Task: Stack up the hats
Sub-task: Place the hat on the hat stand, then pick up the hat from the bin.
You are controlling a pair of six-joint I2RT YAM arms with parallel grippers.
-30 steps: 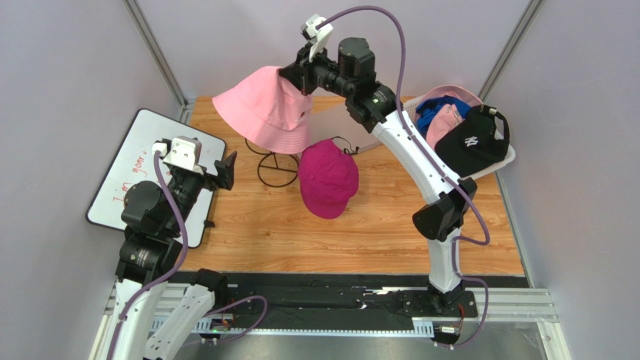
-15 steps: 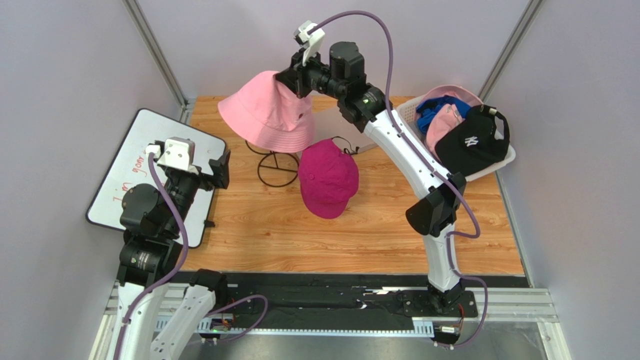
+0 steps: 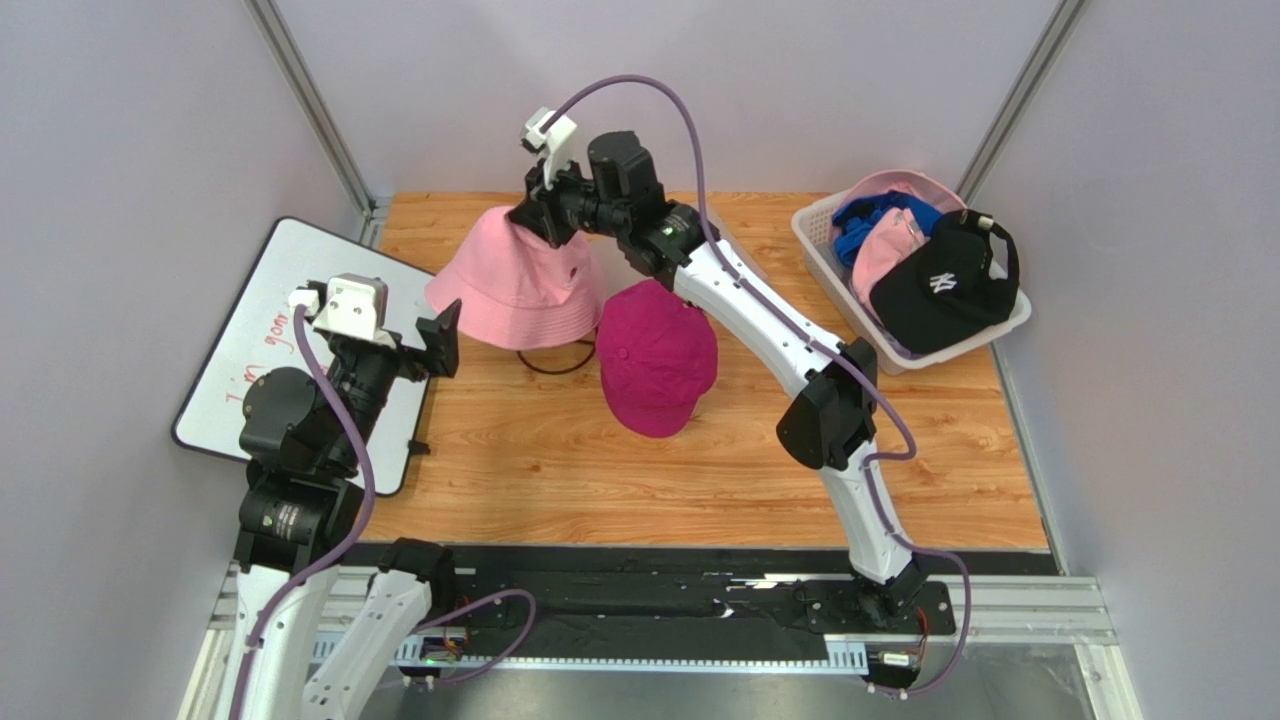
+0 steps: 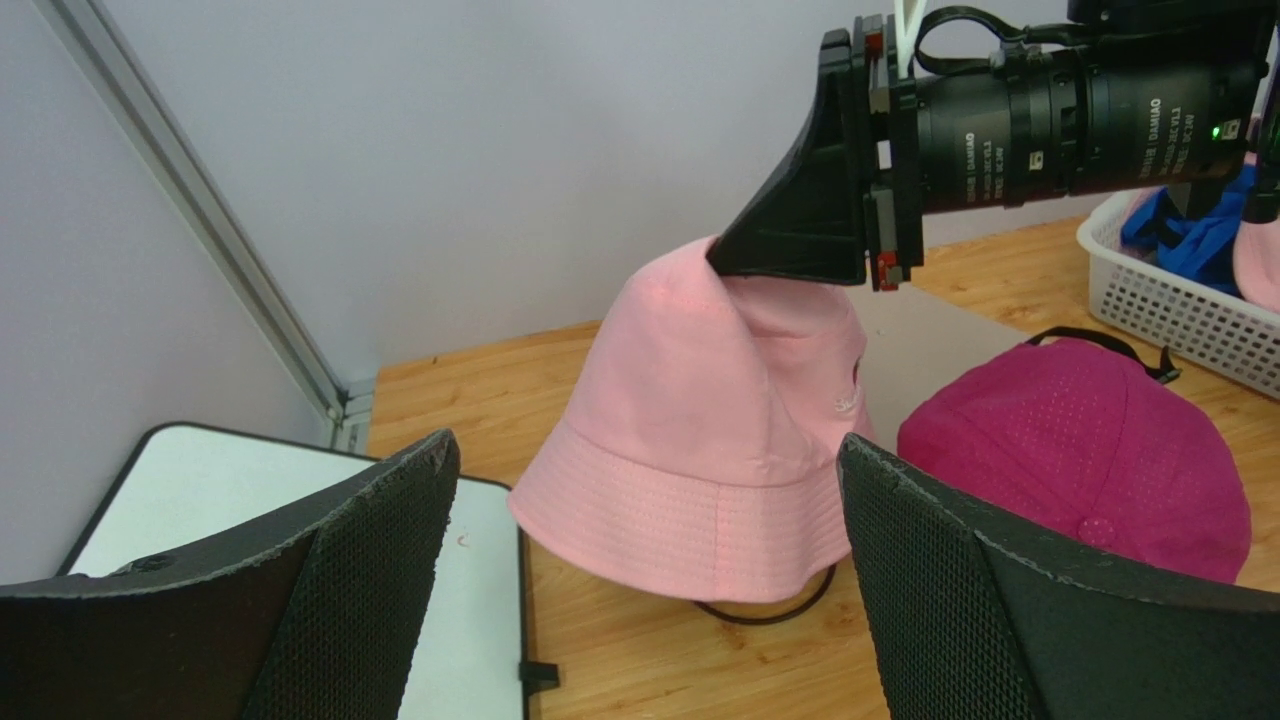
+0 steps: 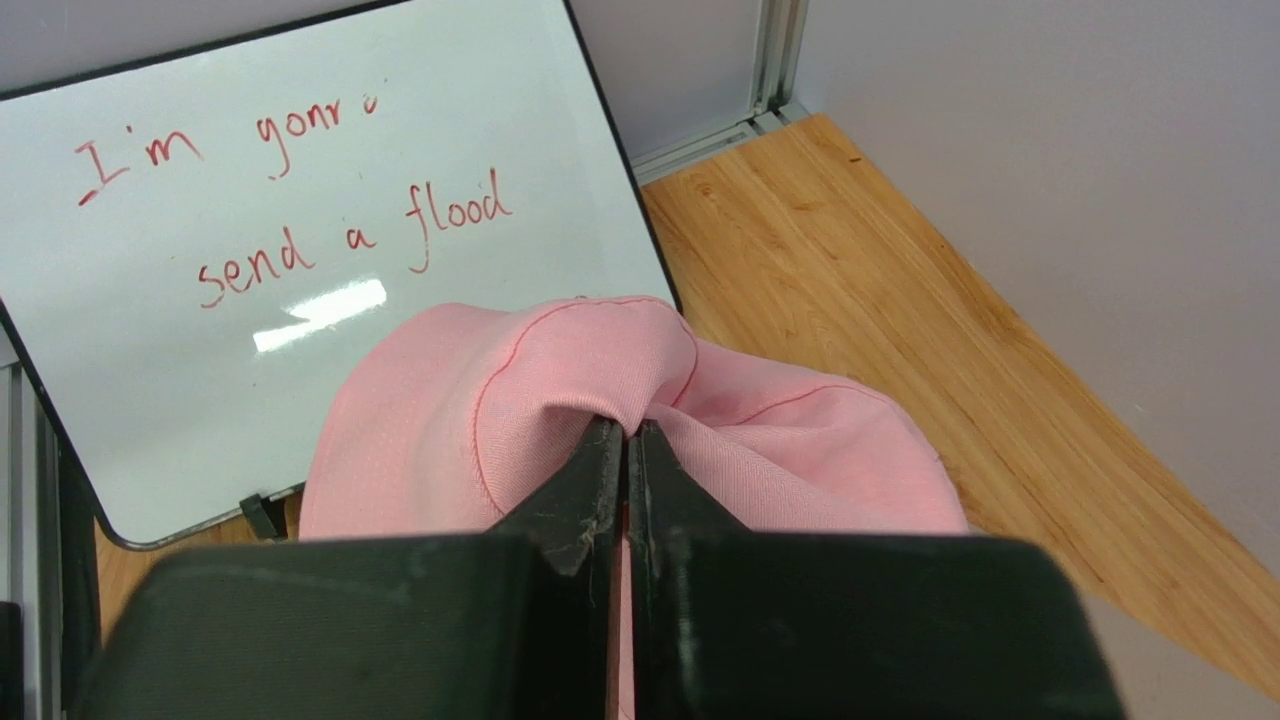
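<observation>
Right gripper [image 5: 624, 450] is pinched tight on a fold at the crown of the pink bucket hat [image 3: 519, 293], so the top gets tugged up into a little peak while the soft brim flares out round and droopy over a black wire frame [image 4: 751, 608] at the back-left of the wooden table [image 3: 601, 465]. Just beside the pink brim sits the magenta cap [image 3: 657, 357], made of perforated fabric. Left gripper [image 3: 446, 338] hangs near the whiteboard [image 3: 241, 345], jaws spread wide with nothing in them, facing the pink hat.
</observation>
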